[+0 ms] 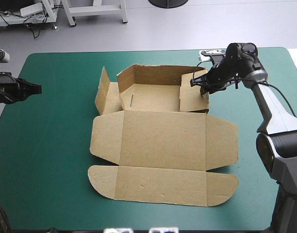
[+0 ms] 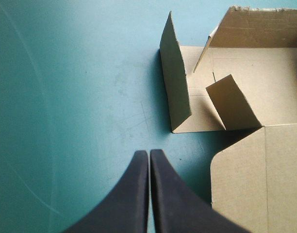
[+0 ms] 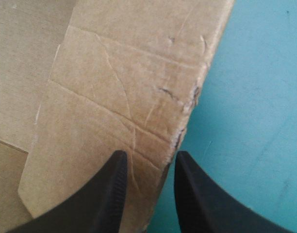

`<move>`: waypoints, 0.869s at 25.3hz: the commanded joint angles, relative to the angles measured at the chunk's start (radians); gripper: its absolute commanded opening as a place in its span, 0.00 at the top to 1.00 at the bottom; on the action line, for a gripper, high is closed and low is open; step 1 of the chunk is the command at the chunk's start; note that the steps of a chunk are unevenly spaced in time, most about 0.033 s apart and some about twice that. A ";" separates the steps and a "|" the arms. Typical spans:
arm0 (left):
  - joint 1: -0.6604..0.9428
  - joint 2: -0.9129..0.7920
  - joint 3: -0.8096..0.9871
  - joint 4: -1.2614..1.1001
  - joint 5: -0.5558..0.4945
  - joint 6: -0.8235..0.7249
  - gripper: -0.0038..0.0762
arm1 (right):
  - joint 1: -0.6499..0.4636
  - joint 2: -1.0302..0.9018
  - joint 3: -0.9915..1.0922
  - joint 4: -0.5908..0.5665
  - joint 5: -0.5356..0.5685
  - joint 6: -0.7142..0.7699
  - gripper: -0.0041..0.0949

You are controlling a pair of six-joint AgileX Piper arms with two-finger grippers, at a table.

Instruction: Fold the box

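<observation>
The brown box lies in the middle of the table, half formed. Its far wall stands up and the lid panels lie flat toward the near edge. At the box's right wall is my right gripper. In the right wrist view that gripper is only partly open, with the torn edge of the wall between its fingers. My left gripper hangs near the table's left edge, well away from the box. It is shut and empty, and ahead of it the box's left flap stands upright.
Teal-green cover shows all around the box, widest on the left between the left gripper and the upright flap. The table's near edge runs just below the lid's rounded flaps.
</observation>
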 commanded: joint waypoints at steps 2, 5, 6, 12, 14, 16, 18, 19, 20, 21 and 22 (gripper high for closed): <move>0.002 -0.027 -0.024 -0.051 0.033 -0.009 0.95 | -0.003 -0.026 -0.026 -0.005 -0.021 -0.001 0.65; 0.002 -0.027 -0.024 -0.051 0.033 -0.009 0.95 | -0.003 0.002 -0.026 0.016 -0.021 0.012 0.65; 0.002 -0.027 -0.024 -0.051 0.033 -0.009 0.95 | -0.003 0.017 -0.026 0.036 -0.024 0.012 0.65; 0.002 -0.027 -0.024 -0.051 0.033 0.001 0.95 | -0.003 0.071 -0.026 0.156 -0.073 0.012 0.72; 0.002 -0.027 -0.024 -0.051 0.033 0.001 0.95 | -0.003 0.078 -0.026 0.158 -0.075 0.003 0.87; 0.002 -0.027 -0.024 -0.051 0.033 0.001 0.95 | -0.003 0.078 -0.026 0.148 -0.075 -0.007 0.97; 0.002 -0.027 -0.024 -0.049 0.031 0.003 0.95 | -0.003 0.062 -0.036 0.155 -0.058 -0.007 0.97; 0.002 -0.027 -0.024 -0.049 0.027 0.005 0.95 | -0.005 0.056 -0.041 0.161 -0.053 -0.007 0.97; 0.002 -0.027 -0.024 -0.049 0.013 0.005 0.95 | -0.008 0.035 -0.068 0.176 -0.032 -0.007 0.97; 0.002 -0.027 -0.024 -0.049 0.000 0.005 0.95 | -0.013 0.024 -0.089 0.181 -0.021 -0.007 0.97; 0.002 -0.027 -0.024 -0.049 -0.037 0.005 0.95 | -0.020 -0.006 -0.142 0.192 0.007 -0.007 0.97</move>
